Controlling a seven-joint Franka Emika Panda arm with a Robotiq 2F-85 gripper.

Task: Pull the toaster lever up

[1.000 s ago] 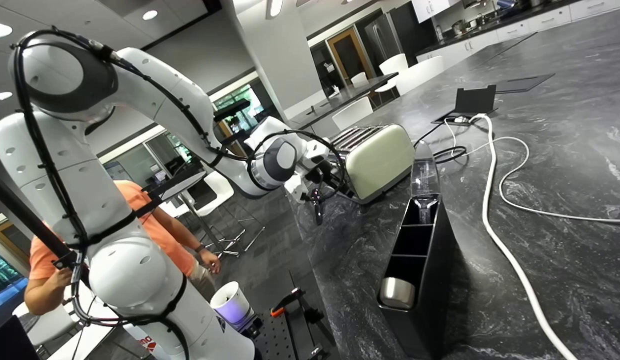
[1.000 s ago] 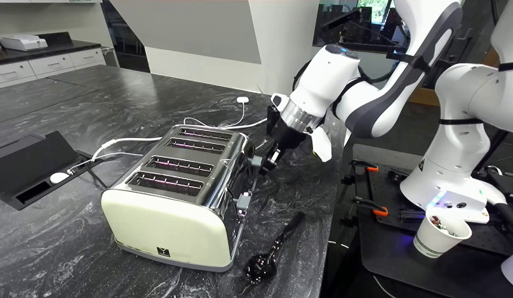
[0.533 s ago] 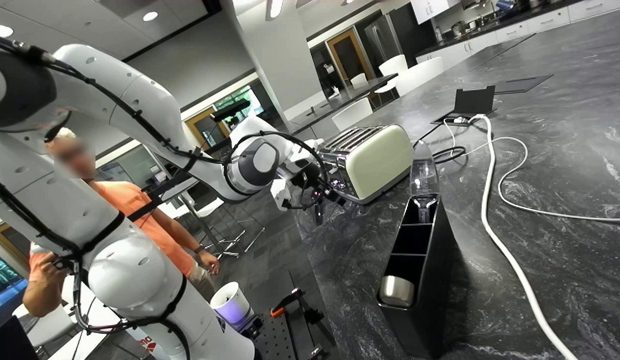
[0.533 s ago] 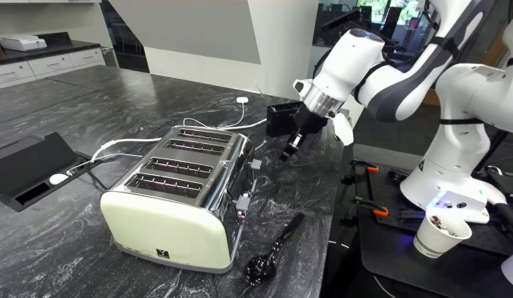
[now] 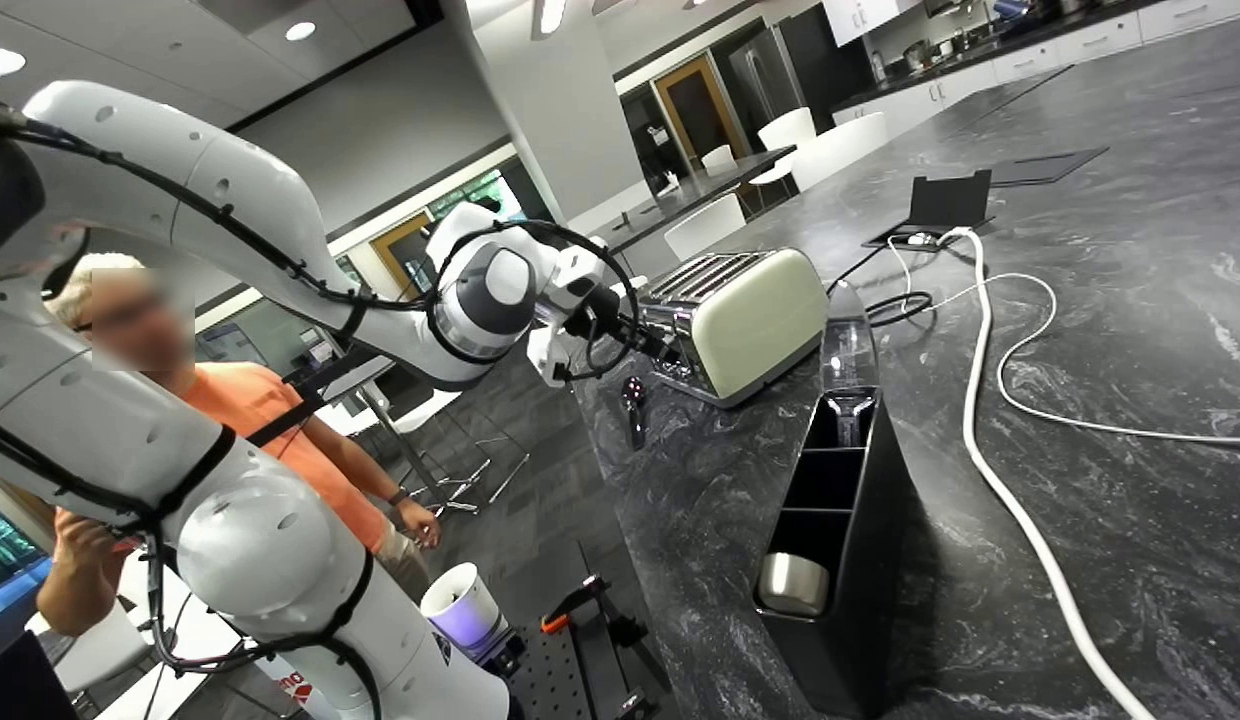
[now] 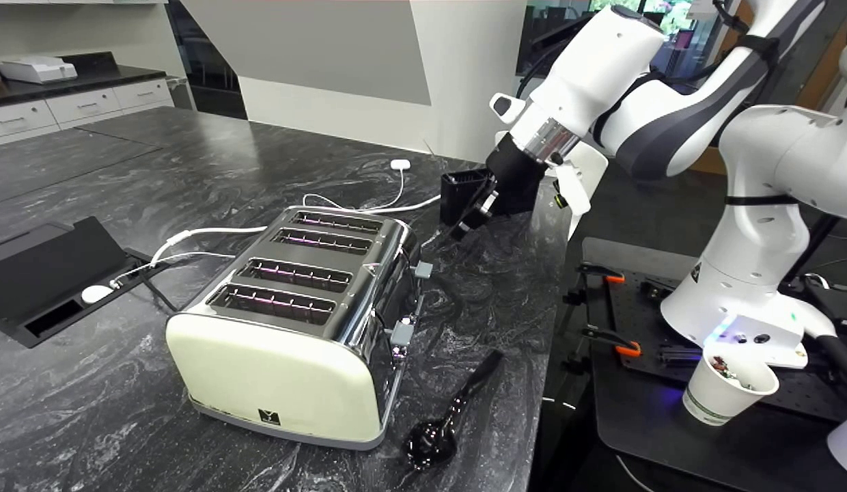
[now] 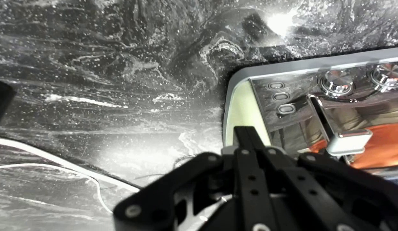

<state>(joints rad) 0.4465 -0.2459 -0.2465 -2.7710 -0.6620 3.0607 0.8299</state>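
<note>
Bearing a badge (image 6: 268, 417) too small to read, toaster (image 6: 287, 342) is seen on counter (image 6: 495, 294)

A pale mark is carried on the dark badge on the cream panel (image 6: 280, 383). The lever (image 7: 349, 142) is seen on the silver end (image 7: 293, 123), above the knobs (image 7: 336, 82). Beside that end, the gripper (image 7: 245, 128) is held apart from the toaster, its jaws pressed together.

In both exterior views: black utensil (image 6: 434, 439) lying on dark marbled counter (image 6: 495, 301), white cup (image 6: 720, 396) beyond its edge. In an exterior view: compartmented black box (image 5: 873, 590) near, white cable (image 5: 971, 425) right; orange-shirted person (image 5: 330, 475) left; white chairs (image 5: 705, 230) far.
</note>
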